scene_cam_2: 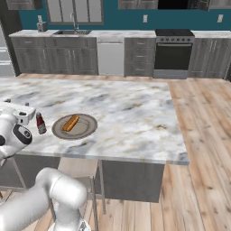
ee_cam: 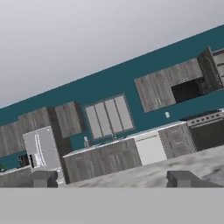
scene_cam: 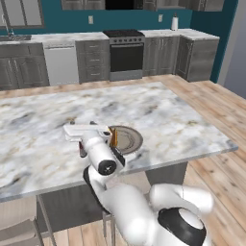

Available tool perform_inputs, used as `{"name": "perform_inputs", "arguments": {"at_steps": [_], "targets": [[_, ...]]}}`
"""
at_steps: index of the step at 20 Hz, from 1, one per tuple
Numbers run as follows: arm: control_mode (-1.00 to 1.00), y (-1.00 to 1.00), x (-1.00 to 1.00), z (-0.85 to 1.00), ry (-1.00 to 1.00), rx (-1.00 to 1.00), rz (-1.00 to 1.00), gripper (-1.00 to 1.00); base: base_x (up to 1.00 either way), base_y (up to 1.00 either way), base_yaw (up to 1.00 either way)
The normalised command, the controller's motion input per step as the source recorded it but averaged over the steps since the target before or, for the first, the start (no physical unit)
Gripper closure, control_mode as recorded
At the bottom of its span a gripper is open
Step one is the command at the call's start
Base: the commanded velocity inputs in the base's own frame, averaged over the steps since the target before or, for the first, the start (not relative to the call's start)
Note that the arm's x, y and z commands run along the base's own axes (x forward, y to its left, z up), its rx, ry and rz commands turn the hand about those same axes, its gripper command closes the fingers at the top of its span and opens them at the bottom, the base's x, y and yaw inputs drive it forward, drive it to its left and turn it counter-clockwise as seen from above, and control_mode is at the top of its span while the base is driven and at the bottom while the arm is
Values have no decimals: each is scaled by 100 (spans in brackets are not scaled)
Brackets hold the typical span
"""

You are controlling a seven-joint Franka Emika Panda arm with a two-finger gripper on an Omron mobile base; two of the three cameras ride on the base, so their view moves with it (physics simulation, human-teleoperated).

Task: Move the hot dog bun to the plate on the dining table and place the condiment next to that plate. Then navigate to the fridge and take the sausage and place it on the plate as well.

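Nearest, the gripper (ee_cam: 113, 179) points its blunt dark tips wide apart, holding nothing. Just beyond, on the veined marble dining table (scene_cam_2: 135, 113), the slim red condiment (scene_cam_2: 40, 123) stands upright just beside the round grey-tan plate (scene_cam_2: 85, 131), where the golden hot dog bun (scene_cam_2: 70, 122) lies (the left base view shows the bun only as an orange sliver behind the hand). Farther off, grey cabinets, stove (scene_cam_2: 173, 54) and teal wall; the hand view adds the silver fridge (ee_cam: 41, 148).
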Motion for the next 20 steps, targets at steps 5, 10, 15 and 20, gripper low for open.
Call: {"name": "perform_inputs", "arguments": {"at_steps": [5, 10, 15, 20], "targets": [[-100, -19, -78, 100, 28, 2, -2, -100, 0, 0, 0], [-100, -51, -70, 100, 46, 0, -6, -100, 0, 0, 0], [-100, -66, -62, 57, 46, -4, -4, -100, 0, 0, 0], [-100, -53, -55, -18, 42, -21, 0, -100, 0, 0, 0]]}}
